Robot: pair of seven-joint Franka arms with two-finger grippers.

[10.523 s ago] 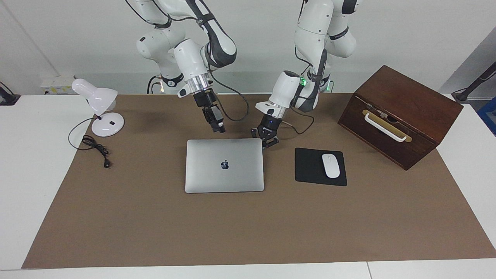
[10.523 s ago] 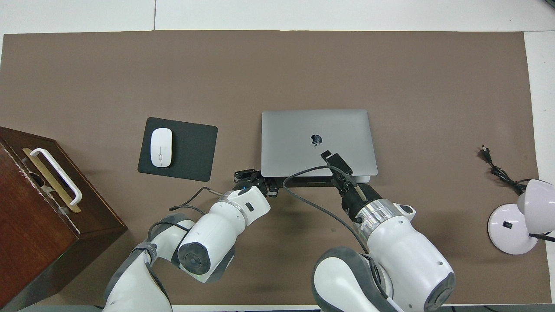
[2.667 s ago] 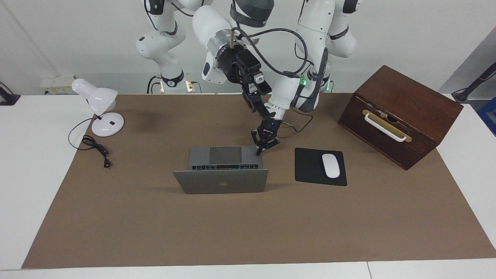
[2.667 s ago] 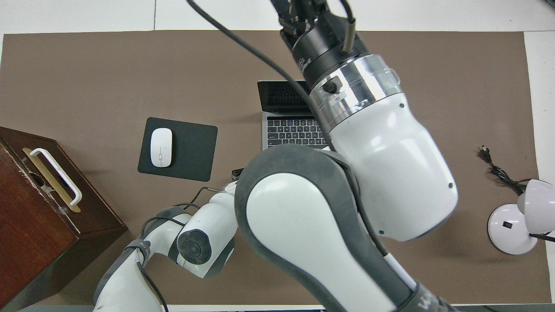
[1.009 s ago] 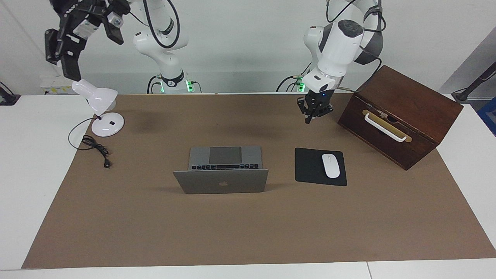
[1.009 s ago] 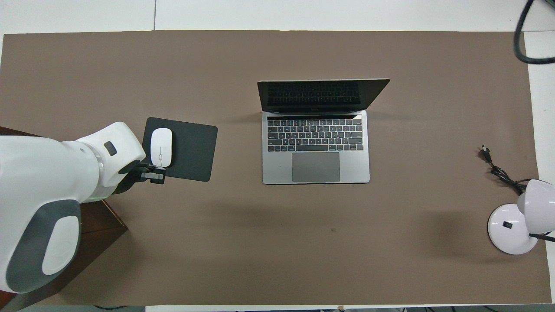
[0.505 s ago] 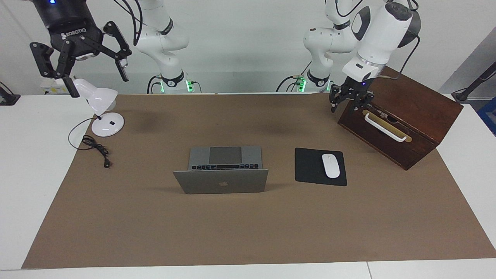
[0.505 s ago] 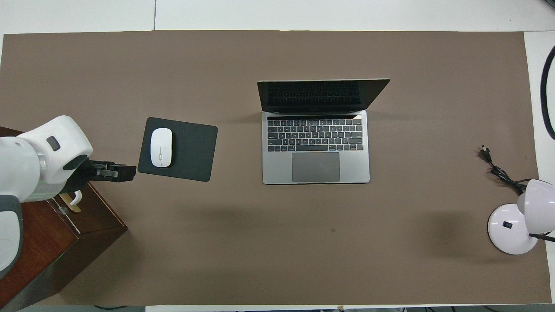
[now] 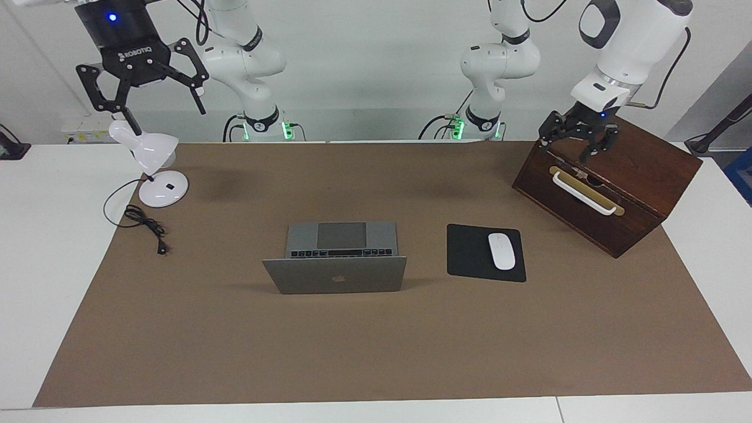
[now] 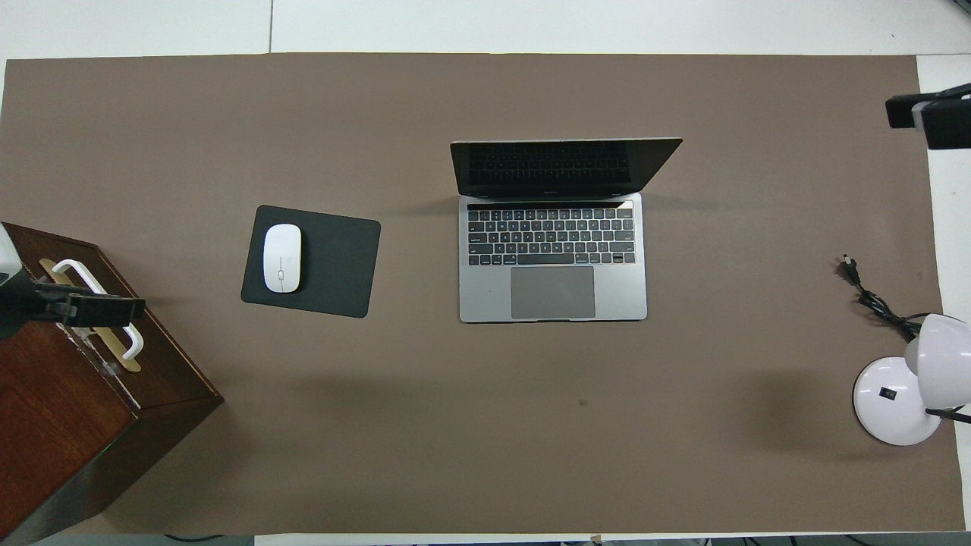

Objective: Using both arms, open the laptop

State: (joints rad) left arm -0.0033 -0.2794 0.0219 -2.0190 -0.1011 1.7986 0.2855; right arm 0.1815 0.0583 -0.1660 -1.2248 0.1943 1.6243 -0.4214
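The wooden box at the left arm's end of your worktop was shut, so you could not see inside it; it was dark brown, blocky, with a sloping top and a white bar handle on a brass plate. The laptop stood open on the middle of the matte brown mat, its thin silver-grey lid upright and tilted away from the robots, its black keys and large grey trackpad facing them. Beside it, toward the left arm's end, a smooth white mouse lay on a flat black mouse pad. At the right arm's end a glossy white desk lamp stood on its round base, its black cord coiled on the mat. Your left hand hung over the box with its fingers spread wide and nothing in them; half a second earlier it had been over the box's edge nearer the laptop. Your right hand was raised above the lamp, fingers also spread wide and empty, and had moved up and across from near the laptop. The laptop had been opened; the mouse and lamp had not moved.
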